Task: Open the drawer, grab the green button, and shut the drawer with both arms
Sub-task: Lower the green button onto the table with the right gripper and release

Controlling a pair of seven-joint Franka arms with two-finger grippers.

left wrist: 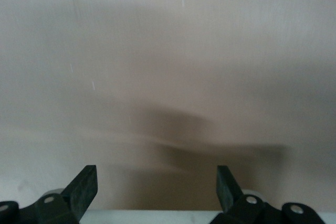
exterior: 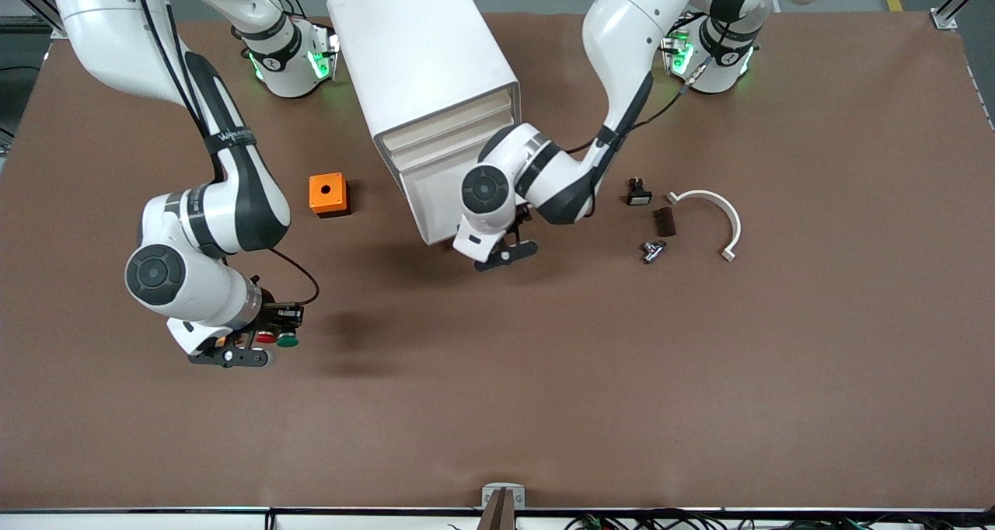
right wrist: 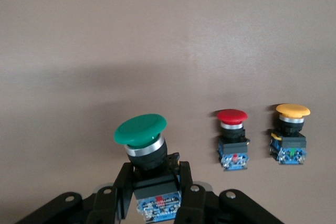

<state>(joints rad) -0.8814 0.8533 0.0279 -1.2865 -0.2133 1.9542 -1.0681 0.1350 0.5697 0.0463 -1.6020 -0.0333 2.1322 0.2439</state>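
The white cabinet (exterior: 424, 64) stands at the middle of the table near the robots' bases. Its lower drawer (exterior: 435, 200) sticks out past the cabinet front. My left gripper (exterior: 505, 254) is low in front of the cabinet's bottom corner; in the left wrist view it (left wrist: 156, 187) is open and empty. My right gripper (exterior: 233, 355) is over the table toward the right arm's end. In the right wrist view it (right wrist: 154, 174) is shut on the black body of the green button (right wrist: 140, 129), held sideways. The green cap also shows in the front view (exterior: 288, 342).
A red-capped button (right wrist: 232, 115) and a yellow-capped button (right wrist: 292, 110) lie on their sides on the table by the right gripper. An orange box (exterior: 329, 194) lies beside the cabinet. Toward the left arm's end lie a small black part (exterior: 638, 194), a brown piece (exterior: 665, 221), a metal piece (exterior: 653, 250) and a white curved bracket (exterior: 715, 211).
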